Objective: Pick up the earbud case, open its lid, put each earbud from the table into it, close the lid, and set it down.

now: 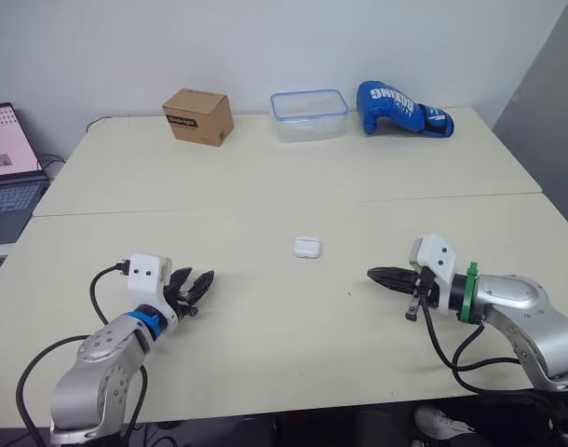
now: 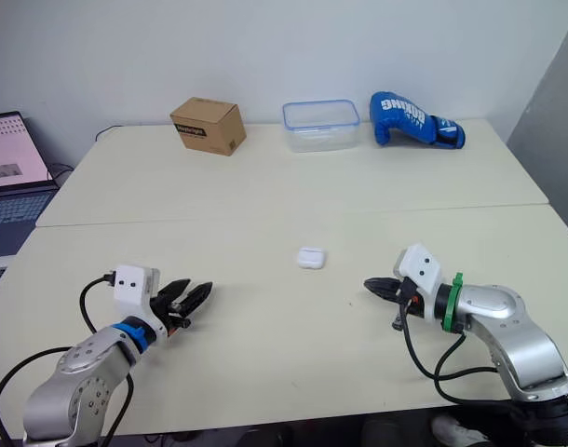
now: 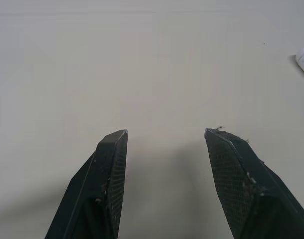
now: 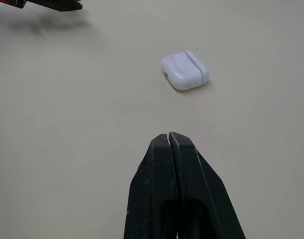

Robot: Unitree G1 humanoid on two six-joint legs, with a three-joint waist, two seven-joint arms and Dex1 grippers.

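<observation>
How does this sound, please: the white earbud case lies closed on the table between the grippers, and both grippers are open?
Not quite: the left gripper is open, but the right gripper is shut, fingers pressed together in the right wrist view. The earbud case does lie closed on the table between them.

Soft, even indoor light from above, with no harsh glare.

The pale tabletop (image 1: 265, 186) is evenly bright from its far edge to its near edge. The shadows on it are faint and have soft borders. A thin one lies close beside the earbud case (image 4: 185, 70), and a wider grey one spreads under the left gripper (image 3: 165, 133) in its own wrist view. The black right gripper (image 4: 169, 134) reflects almost nothing. The metal forearm (image 1: 507, 291) behind it carries a mild highlight. Beyond the left edge, the laptop screen (image 1: 5, 142) glows with its own light.
</observation>
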